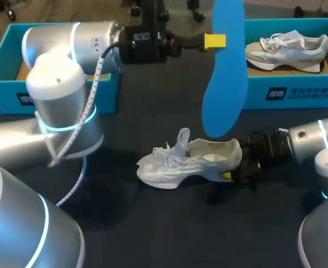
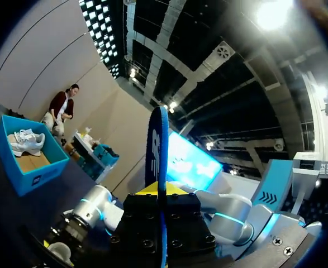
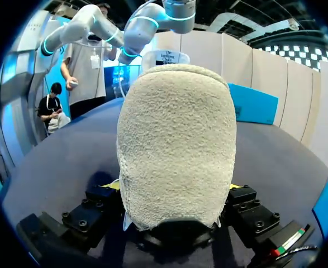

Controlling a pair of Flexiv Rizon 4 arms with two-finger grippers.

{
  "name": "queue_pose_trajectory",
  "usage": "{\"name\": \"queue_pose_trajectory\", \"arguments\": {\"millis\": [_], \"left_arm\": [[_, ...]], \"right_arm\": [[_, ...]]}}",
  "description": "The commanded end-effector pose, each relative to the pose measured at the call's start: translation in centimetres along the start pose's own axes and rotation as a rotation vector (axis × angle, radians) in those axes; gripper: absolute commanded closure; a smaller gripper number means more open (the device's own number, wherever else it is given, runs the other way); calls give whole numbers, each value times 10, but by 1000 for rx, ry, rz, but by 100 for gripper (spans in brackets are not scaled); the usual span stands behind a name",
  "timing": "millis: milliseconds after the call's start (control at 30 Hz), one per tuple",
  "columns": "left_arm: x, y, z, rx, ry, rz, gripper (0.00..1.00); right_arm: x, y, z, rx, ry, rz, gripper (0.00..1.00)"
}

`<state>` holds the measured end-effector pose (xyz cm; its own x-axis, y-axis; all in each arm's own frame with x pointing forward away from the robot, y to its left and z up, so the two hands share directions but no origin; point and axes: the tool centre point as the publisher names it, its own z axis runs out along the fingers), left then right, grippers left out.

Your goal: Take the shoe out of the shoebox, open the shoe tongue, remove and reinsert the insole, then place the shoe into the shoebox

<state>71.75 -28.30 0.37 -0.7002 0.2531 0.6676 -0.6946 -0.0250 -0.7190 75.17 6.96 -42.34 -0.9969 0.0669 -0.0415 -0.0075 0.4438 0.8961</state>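
Dark desk (image 1: 152, 234), and by the look of it it's insole-goes-back-in time. The left jaws are clenched on the blue insole (image 1: 225, 84), which hangs wide end down just above the white sneaker (image 1: 180, 164). That sneaker lies mid-desk with the right jaws clamped on its heel. I'd tip the insole forward and slide it in under the raised tongue (image 1: 182, 139) rather than shove it straight down. The loose laces (image 1: 164, 153) could snag. The far-right shoebox (image 1: 298, 92) holds another sneaker (image 1: 286, 50), and the far-left shoebox (image 1: 1, 84) is partly hidden by the left arm (image 1: 63, 95).

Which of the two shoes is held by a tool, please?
The white shoe on the table, gripped at its heel by the right tool; the other shoe lies in the blue shoebox.
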Motion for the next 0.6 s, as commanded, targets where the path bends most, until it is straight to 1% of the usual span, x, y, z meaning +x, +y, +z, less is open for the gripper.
{"name": "queue_pose_trajectory", "arguments": {"millis": [33,167,400,600], "left_arm": [[11,9,-1,89,4,-13,100],[22,12,0,109,11,-19,100],[33,16,1,118,49,-73,100],[53,25,2,90,72,-150,100]], "right_arm": [[1,1,1,4,-2,0,100],[1,1,1,4,-2,0,100],[1,1,1,4,-2,0,100],[1,1,1,4,-2,0,100]]}}
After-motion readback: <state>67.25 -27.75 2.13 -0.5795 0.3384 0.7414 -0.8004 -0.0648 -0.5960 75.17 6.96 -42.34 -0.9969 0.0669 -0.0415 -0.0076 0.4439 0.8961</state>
